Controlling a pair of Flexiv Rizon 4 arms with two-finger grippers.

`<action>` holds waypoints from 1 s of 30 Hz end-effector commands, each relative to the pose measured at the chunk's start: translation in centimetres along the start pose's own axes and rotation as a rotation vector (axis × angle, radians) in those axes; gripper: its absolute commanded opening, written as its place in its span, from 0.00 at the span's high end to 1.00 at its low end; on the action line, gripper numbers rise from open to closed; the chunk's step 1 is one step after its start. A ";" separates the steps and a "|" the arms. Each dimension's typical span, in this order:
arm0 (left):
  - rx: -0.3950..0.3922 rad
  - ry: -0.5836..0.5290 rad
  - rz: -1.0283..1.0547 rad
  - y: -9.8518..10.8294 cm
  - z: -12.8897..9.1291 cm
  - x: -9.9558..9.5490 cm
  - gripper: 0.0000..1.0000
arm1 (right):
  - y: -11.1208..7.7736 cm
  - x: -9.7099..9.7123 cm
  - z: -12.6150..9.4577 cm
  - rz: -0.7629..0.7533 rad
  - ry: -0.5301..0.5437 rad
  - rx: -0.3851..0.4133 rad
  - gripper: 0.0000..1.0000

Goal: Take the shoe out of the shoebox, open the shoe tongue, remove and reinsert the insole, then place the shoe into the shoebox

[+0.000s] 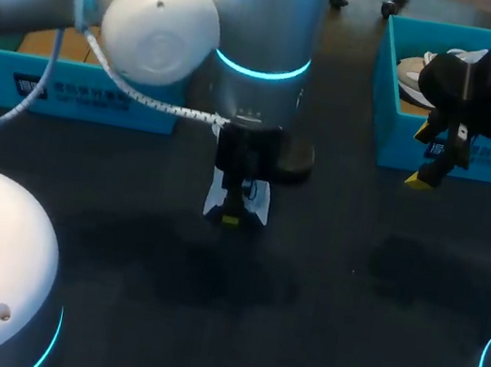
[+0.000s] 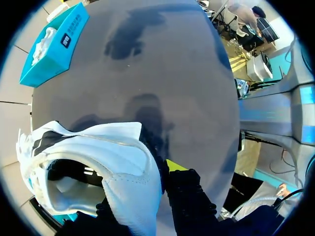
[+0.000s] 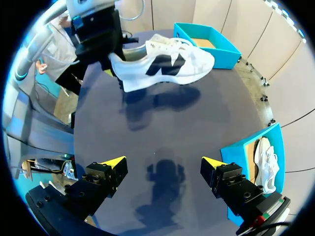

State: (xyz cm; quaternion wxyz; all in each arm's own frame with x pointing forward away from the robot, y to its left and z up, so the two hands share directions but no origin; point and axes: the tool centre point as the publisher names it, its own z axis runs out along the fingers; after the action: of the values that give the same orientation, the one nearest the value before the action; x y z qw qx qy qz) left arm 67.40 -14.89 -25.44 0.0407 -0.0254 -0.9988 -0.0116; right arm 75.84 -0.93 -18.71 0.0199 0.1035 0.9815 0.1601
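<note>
A white shoe with black side marks (image 3: 167, 64) hangs in the air over the table's middle, held by its heel. My left gripper (image 2: 152, 182) is shut on the heel wall, one yellow tip (image 2: 175, 165) outside and the other finger hidden inside the shoe (image 2: 123, 162). From above, my left arm's wrist covers most of the shoe (image 1: 218, 196), with the left gripper (image 1: 233, 212) pointing down. The open shoebox (image 3: 209, 42) beyond the shoe shows a bare brown floor. My right gripper (image 3: 164, 162) stands open above the dark table, a good way short of the shoe, with nothing between its fingers.
A second blue box (image 1: 465, 151) at the back right holds another white shoe (image 1: 412, 75), just behind my right gripper (image 1: 435, 160). The empty blue box (image 1: 71, 91) sits at the back left. A dark round part sits on my left gripper's wrist.
</note>
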 end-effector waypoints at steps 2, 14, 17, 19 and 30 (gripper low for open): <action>-0.006 0.000 -0.008 0.5 -1.0 0.3 1.00 | 0.1 -0.1 0.1 0.001 0.001 0.002 0.00; 0.003 -0.001 0.009 1.7 -2.3 0.0 1.00 | 0.1 -0.1 0.1 0.001 0.001 0.002 0.00; -0.004 -0.003 0.031 1.9 -3.6 -0.3 1.00 | 0.1 -0.1 0.1 0.001 0.001 0.002 0.00; -0.011 0.001 0.051 1.9 -4.9 -0.6 1.00 | 0.1 -0.1 0.1 0.001 0.001 0.002 0.00; 0.014 0.022 0.154 2.8 -9.5 -1.7 1.00 | 0.1 -0.1 0.1 0.001 0.001 0.002 0.00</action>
State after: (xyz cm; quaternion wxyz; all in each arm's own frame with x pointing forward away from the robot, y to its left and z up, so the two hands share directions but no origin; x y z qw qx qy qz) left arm 69.73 -12.93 -17.15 0.0508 -0.0999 -0.9937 -0.0040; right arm 75.84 -0.93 -18.71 0.0199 0.1035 0.9815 0.1601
